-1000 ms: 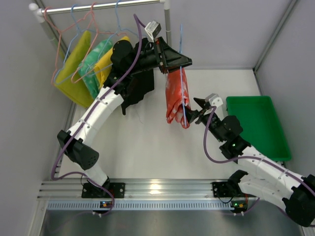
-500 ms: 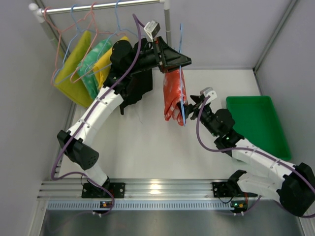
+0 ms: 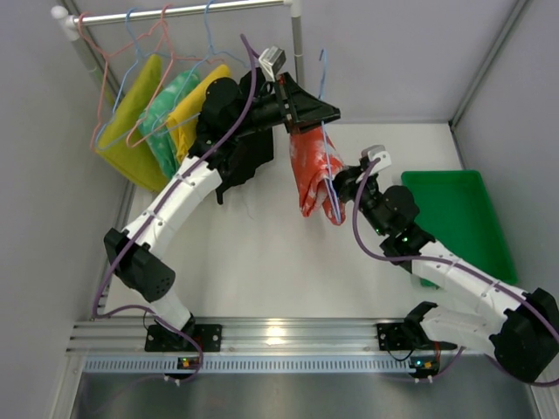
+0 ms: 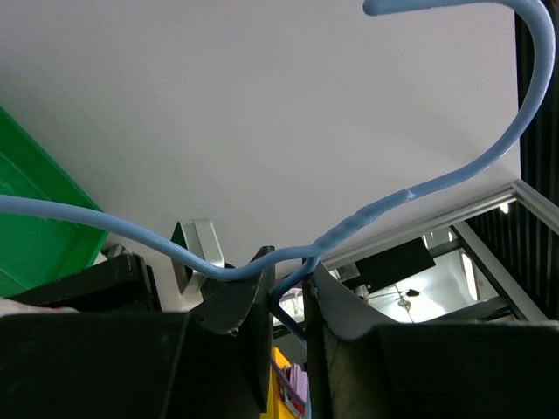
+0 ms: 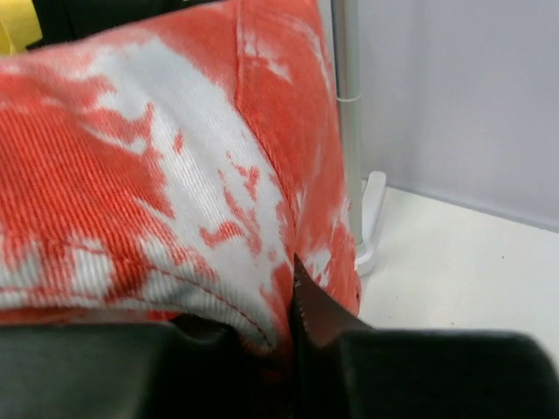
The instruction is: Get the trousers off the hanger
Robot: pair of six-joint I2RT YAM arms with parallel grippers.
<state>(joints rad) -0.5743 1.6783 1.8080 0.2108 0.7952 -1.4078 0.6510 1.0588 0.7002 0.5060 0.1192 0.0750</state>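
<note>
The red-orange trousers hang folded over the lower bar of the blue hanger, drooping in a soft bundle just beneath it, off the rail and above the white table. Close up the cloth looks like a fine ribbed weave, blotched with white, with a stitched seam running down its fold. The left gripper has its jaws closed tight on the thin plastic-coated wire at the hanger's twisted neck, holding it up with the hook free in the air. Just right of the hanger, the right gripper is pinched nearly shut on a fold at the trousers' lower edge. To my eye the step in hand is the pull-off: the right arm needs to draw the cloth sideways and down, clear of the bar, while the left keeps the hanger steady. What I take for the black trousers is a dark mass just left of the hanger, behind the left arm. Further left of it, yellow pairs and a green pair hang on the rail; a green tray lies well to its right.
</note>
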